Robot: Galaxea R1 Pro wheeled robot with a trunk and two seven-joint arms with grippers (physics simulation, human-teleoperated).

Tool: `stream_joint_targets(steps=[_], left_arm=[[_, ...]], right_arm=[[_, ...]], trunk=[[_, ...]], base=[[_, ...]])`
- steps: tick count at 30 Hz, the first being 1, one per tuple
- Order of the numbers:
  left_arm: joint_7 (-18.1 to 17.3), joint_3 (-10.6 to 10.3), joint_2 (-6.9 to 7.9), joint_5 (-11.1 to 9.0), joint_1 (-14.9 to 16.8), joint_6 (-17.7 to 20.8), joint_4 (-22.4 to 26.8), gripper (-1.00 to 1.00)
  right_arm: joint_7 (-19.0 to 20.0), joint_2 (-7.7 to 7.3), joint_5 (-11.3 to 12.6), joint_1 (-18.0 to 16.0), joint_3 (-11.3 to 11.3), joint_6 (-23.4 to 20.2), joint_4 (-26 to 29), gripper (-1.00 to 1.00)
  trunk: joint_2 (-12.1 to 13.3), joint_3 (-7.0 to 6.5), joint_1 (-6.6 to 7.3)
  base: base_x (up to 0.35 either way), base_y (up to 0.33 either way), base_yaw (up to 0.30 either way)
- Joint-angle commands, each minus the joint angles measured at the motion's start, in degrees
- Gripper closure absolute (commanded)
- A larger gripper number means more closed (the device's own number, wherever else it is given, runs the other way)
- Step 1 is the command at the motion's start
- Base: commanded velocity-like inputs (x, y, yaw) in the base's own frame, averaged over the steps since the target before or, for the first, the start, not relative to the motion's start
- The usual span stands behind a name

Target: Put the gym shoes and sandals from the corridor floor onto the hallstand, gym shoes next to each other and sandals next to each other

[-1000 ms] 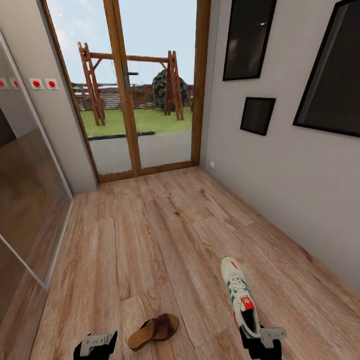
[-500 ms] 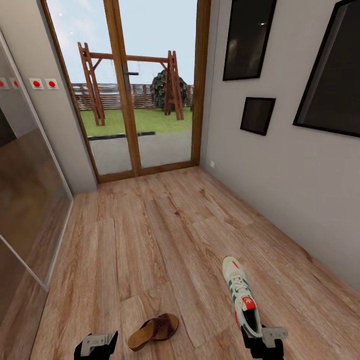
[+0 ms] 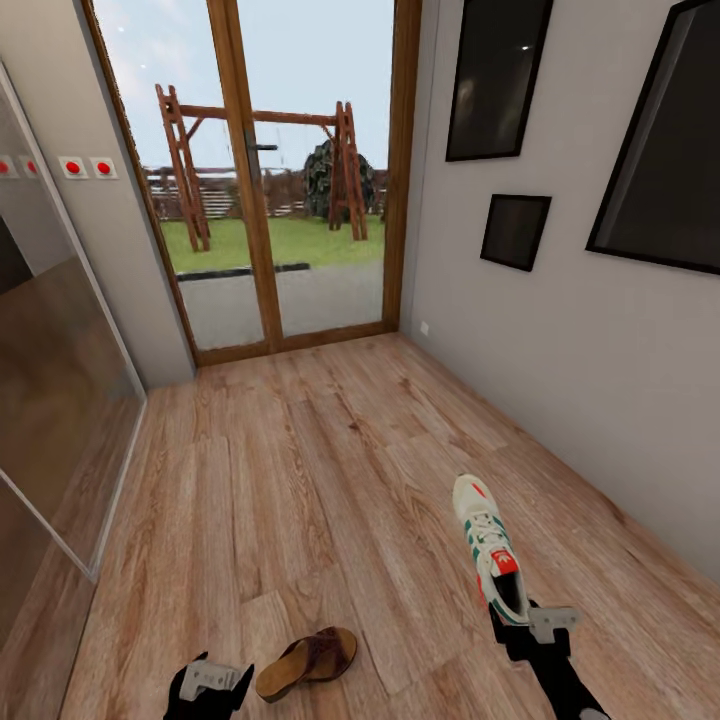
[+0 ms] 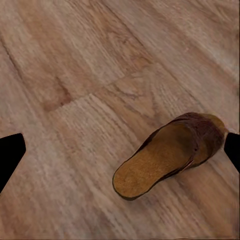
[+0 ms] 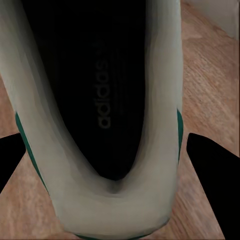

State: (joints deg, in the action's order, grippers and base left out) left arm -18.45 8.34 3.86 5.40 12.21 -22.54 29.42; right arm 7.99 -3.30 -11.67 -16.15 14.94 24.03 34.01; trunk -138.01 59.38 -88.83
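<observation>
Sneaker [image 3: 490, 550]: off-white upper, green side stripes, red tongue and red toe mark, white laces; toe pointing toward the glass door [image 3: 265, 170], heel at the right gripper [image 3: 528, 632]. It lies over the plank floor [image 3: 300, 470], near the right wall [image 3: 560, 330]; whether its sole touches the floor cannot be told. In the right wrist view the shoe's dark opening [image 5: 95, 90] with printed insole lettering sits between the two dark fingers [image 5: 212, 160], which flank the heel on both sides; the gripper appears closed on the heel, though contact is not clearly resolved. Right forearm rises from the lower edge of the head view, extended forward.

Sandal [image 3: 307, 661]: flat, dark brown strap, mottled tan footbed, lying on the floor just beside the left gripper [image 3: 210, 682]. In the left wrist view the sandal [image 4: 170, 152] lies between widely spread fingertips [image 4: 10, 155], none touching it; jaws released. Left gripper low, near the floor.
</observation>
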Motion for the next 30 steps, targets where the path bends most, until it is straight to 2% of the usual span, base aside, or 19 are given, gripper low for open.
stream_joint_targets(steps=[1,5,6,10,11,13,14,15,16,17,20,25,30], left_arm=[[-1.0,0.2,0.25,1.4,0.5,0.0,0.0,-1.00],[-2.7,-0.4,1.77,5.7,4.4,3.4,-0.4,-1.00],[-3.1,-0.6,2.25,7.5,6.0,5.8,-0.6,-1.00],[-4.1,-0.7,2.79,10.9,8.8,11.2,-1.0,-1.00],[-5.0,-0.8,2.90,12.5,9.9,13.6,-1.1,-1.00],[-6.4,-0.8,2.95,14.2,10.8,15.5,-1.1,-1.00],[-8.0,-0.8,2.90,15.8,11.5,16.8,-1.1,-1.00],[-8.8,-0.8,2.83,16.6,11.8,17.3,-1.2,-1.00],[-10.7,-0.8,2.73,18.7,12.3,18.2,-1.2,-1.00],[-11.6,-0.8,2.73,19.5,12.6,18.4,-1.3,-1.00],[-12.7,-1.0,2.75,20.8,12.4,18.4,-1.2,-1.00],[-13.1,-1.0,2.78,21.1,12.2,18.5,-1.3,-1.00],[-13.1,-0.9,2.67,21.2,12.2,18.6,-1.2,-1.00]], right_arm=[[0.5,0.06,-0.5,0.0,0.4,-1.3,1.3,1.00],[0.8,0.10,-0.5,-0.5,0.3,-9.4,7.3,1.00],[0.9,0.13,-0.4,-1.0,0.2,-12.7,9.7,1.00],[1.1,0.41,-0.4,-2.3,-0.3,-18.6,14.7,1.00],[1.2,0.57,-0.4,-3.2,-1.1,-21.4,16.8,1.00],[1.4,0.71,-0.4,-4.0,-2.7,-24.0,18.8,1.00],[1.7,0.85,-0.4,-4.9,-4.9,-26.5,20.5,1.00],[1.8,0.90,-0.4,-5.4,-6.2,-27.6,21.4,1.00],[2.0,1.00,-0.3,-6.3,-9.5,-30.6,23.7,1.00],[2.1,1.04,-0.3,-6.6,-11.0,-32.1,25.0,1.00],[2.8,1.02,-0.2,-7.1,-13.1,-34.2,27.5,1.00],[6.0,0.81,-0.3,-7.2,-13.5,-35.9,28.4,1.00],[6.6,0.77,-0.3,-7.2,-13.5,-36.8,28.5,1.00]], trunk=[[0.0,0.05,0.01],[0.0,0.05,0.01],[0.0,0.05,0.01],[0.0,0.05,0.01],[0.0,0.05,0.01],[0.0,0.05,0.01],[0.0,0.05,0.01],[0.0,0.05,0.01],[0.0,0.05,0.01],[0.0,0.05,0.01],[0.0,0.05,0.01],[0.0,0.05,0.01],[0.0,0.05,0.01]], base=[[0.000,0.000,0.000],[0.000,0.000,0.000],[0.000,0.000,0.000],[0.000,0.000,0.000],[0.000,0.000,0.000],[0.000,0.000,0.000],[0.000,0.000,0.000],[0.000,0.000,0.000],[0.000,0.000,0.000],[0.000,0.000,0.000],[0.000,0.000,0.000],[0.002,0.000,0.000],[0.106,0.004,0.000]])
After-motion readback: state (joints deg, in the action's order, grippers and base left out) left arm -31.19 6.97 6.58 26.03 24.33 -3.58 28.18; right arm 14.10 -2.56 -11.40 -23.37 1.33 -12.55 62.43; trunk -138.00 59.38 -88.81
